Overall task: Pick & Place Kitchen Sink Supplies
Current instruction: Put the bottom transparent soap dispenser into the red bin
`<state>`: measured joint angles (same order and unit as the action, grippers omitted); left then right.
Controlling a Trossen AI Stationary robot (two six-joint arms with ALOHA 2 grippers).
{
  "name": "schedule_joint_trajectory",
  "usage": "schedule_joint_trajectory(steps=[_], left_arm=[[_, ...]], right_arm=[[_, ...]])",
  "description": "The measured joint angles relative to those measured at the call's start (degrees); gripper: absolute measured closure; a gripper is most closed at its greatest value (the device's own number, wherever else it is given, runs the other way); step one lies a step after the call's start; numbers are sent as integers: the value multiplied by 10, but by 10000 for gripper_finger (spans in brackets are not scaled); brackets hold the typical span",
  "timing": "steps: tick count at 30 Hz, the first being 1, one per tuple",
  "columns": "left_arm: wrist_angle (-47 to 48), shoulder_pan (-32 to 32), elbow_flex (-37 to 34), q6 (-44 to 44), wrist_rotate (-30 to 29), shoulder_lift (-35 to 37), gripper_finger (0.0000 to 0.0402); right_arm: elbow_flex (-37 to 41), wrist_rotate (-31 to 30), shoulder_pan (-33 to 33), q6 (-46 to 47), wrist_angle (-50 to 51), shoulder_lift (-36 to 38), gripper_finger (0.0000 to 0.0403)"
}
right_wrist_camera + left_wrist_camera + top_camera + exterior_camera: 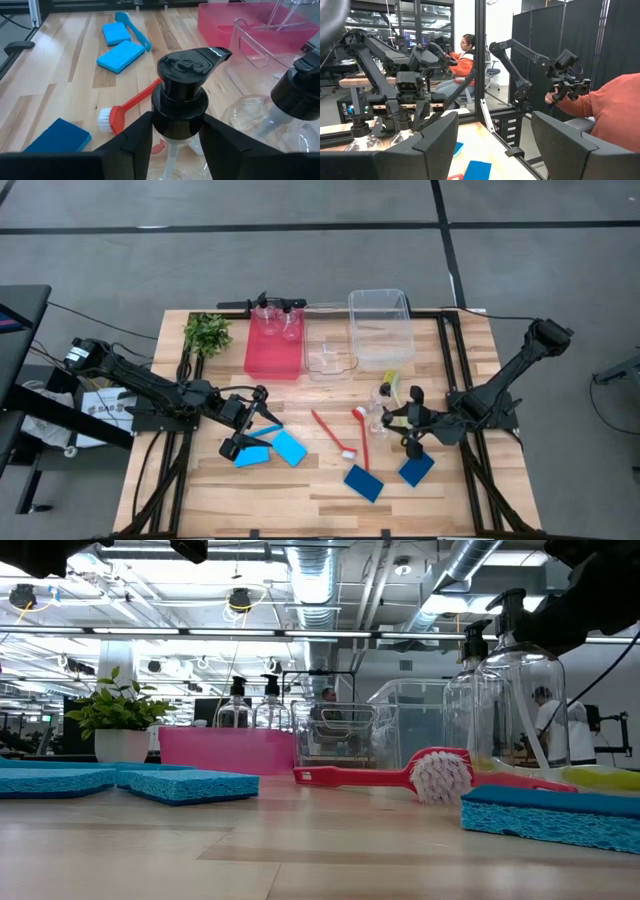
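My right gripper (408, 420) (179, 137) is at the right of the table, shut on a clear pump bottle with a black top (185, 75). A second pump bottle (295, 100) stands just beside it. Both bottles show in the low view (525, 690) (475, 690). My left gripper (248, 422) (492, 145) is open and empty; it points level across the table, above two light-blue sponges (288, 447) (250, 457) and a blue brush (268, 416). Two red brushes (333, 435) (362, 435) and two dark-blue sponges (363, 482) (416, 469) lie flat on the wood. My right gripper pinches the pump bottle by the black collar under its pump head (179, 127), one finger (132, 142) on each side. The fingers come in about level from the table's right side. The bottle stands upright; whether its base is on the table is hidden.
A pink bin (273, 345) at the far edge holds two more pump bottles (265, 310). Two clear bins (328, 358) (380, 328) stand to its right and a leafy plant (207, 332) to its left. A yellow-green brush (390, 383) lies by the bottles. People sit beyond the table.
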<state>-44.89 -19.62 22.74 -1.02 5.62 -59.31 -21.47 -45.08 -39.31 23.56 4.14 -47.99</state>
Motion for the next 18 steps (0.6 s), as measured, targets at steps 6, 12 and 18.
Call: schedule_joint_trajectory(steps=[6,12,18], left_arm=[[0,0,0,0,0,0,149],[-1,0,0,0,-10,0,149],[-6,0,0,0,-37,-8,149]], right_arm=[[0,0,0,-1,-3,0,271],[1,2,0,-3,-16,0,276],[1,4,0,-43,-68,-1,262]])
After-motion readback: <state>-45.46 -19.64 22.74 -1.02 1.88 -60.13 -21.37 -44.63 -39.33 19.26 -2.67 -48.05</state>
